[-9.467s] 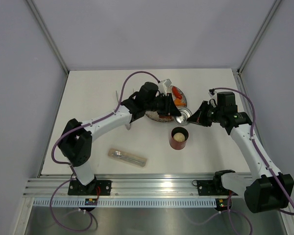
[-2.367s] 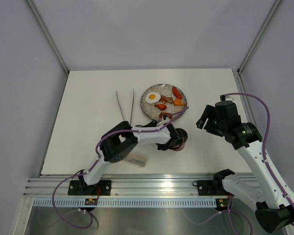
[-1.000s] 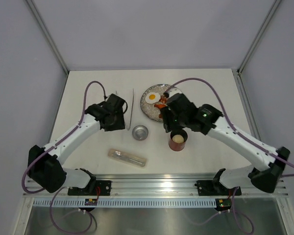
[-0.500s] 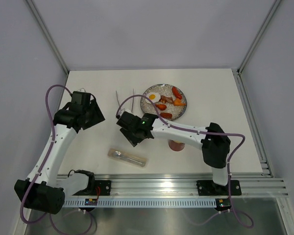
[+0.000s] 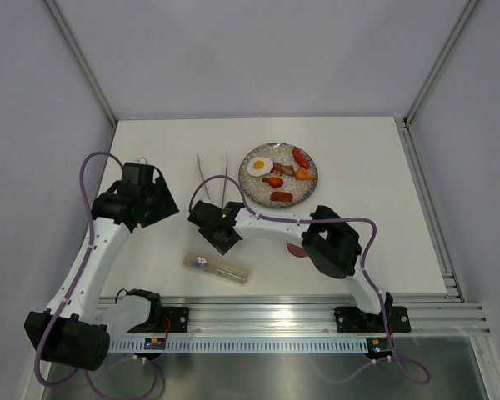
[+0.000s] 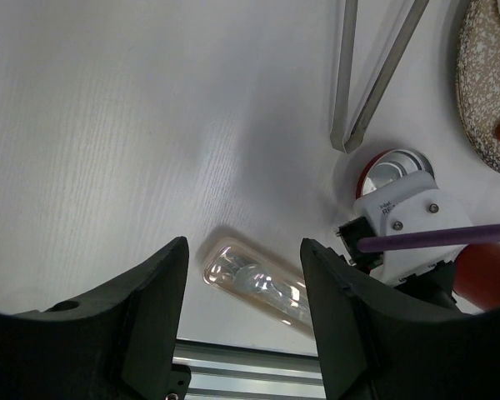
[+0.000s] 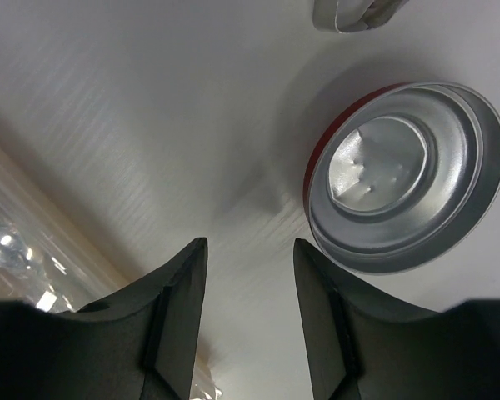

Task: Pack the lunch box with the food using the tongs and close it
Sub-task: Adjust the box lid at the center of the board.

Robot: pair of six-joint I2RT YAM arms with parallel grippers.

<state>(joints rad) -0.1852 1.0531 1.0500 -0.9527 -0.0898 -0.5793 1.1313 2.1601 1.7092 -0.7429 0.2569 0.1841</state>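
The tongs (image 5: 212,177) lie on the table left of the plate (image 5: 261,193) that carries the food: a fried egg (image 5: 260,165), sausages (image 5: 282,197) and shrimp (image 5: 305,174). The lunch box (image 5: 297,250) shows only as a red sliver under the right arm. Its lid (image 7: 404,187) lies metal side up, just below the tongs' joined end. My right gripper (image 7: 250,250) hovers open over bare table beside the lid, holding nothing. My left gripper (image 6: 243,258) is open and empty at the table's left, above the clear case.
A clear plastic case (image 5: 217,268) with a spoon inside lies near the front edge, seen between the left fingers (image 6: 154,317). The right arm (image 5: 275,223) stretches leftward across the table's middle. The frame rail (image 5: 258,315) runs along the near edge.
The right arm has swung left from above the lunch box to the lid. The left arm has drawn back left, away from the lunch box. The lid now lies on the table; the tongs lie as before.
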